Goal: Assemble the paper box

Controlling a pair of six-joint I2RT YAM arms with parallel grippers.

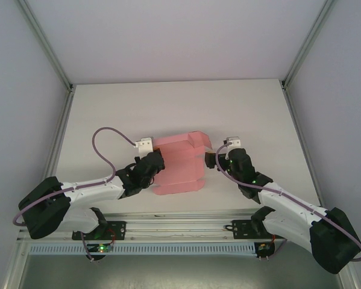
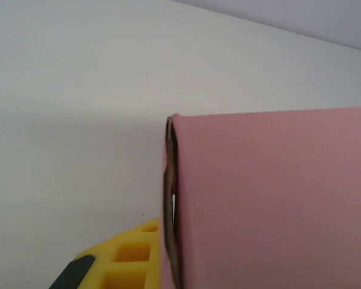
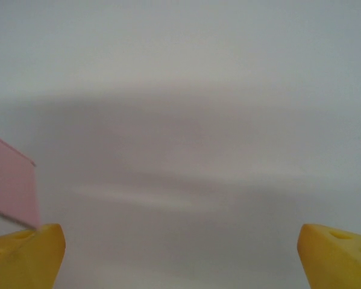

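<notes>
The pink paper box [image 1: 181, 164] lies partly folded on the middle of the white table. My left gripper [image 1: 158, 166] is shut on the box's left edge. In the left wrist view the doubled pink card [image 2: 270, 198] runs down beside one yellow finger [image 2: 127, 257], and the other finger is hidden behind the card. My right gripper [image 1: 211, 161] stands open just off the box's right side. Its yellow fingertips [image 3: 25, 256] are wide apart with nothing between them. A corner of the pink card [image 3: 8, 180] shows by its left finger.
The bare white table [image 1: 180, 108] stretches behind the box to the back wall. Metal frame posts [image 1: 58, 129] run along both sides. An aluminium rail [image 1: 180, 218] carries the arm bases at the near edge.
</notes>
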